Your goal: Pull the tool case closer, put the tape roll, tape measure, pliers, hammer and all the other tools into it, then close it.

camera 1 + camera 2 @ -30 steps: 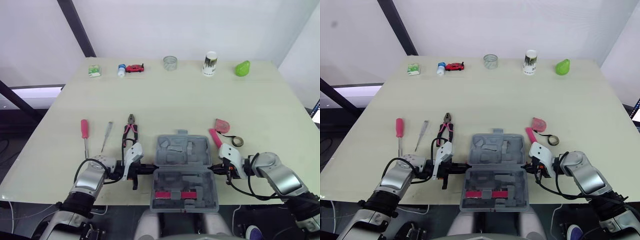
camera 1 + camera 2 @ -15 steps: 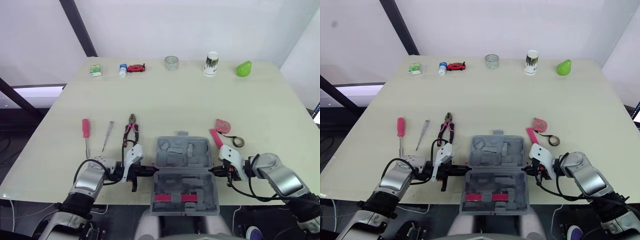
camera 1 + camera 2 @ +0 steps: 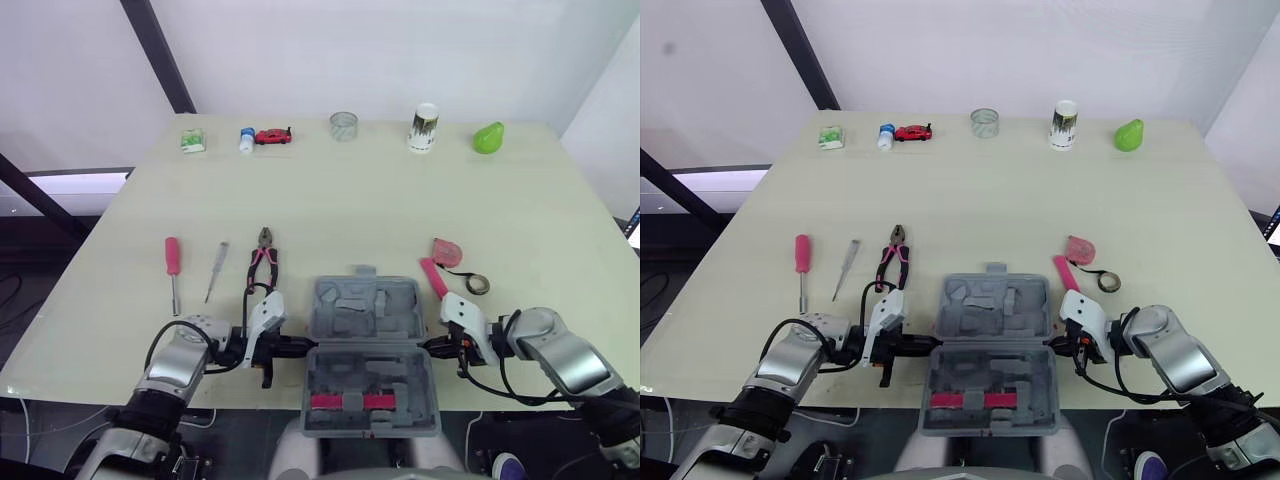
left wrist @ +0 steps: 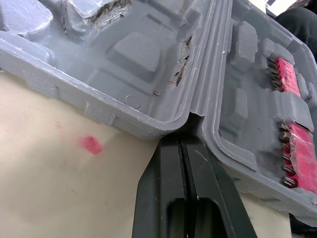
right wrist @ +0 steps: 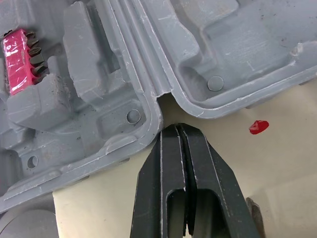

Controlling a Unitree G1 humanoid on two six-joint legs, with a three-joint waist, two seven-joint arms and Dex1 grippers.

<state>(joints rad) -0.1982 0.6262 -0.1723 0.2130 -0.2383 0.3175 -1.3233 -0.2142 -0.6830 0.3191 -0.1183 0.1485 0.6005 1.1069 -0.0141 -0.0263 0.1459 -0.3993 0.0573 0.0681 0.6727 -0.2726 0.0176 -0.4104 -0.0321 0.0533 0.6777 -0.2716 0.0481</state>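
The left arm (image 3: 183, 358), in the lower left of the frame, and the right arm (image 3: 556, 352), in the lower right, wear rounded silver-grey shells with darker bands at the joints. Each ends in a white, angular wrist block (image 3: 266, 314). Black cables (image 3: 158, 342) loop loosely from forearm to wrist on both sides. The left gripper (image 4: 184, 142) and right gripper (image 5: 178, 129) each have two glossy black fingers (image 4: 171, 168). These are flat and taper to blunt tips, with a long slot near the base and a thin seam between them.
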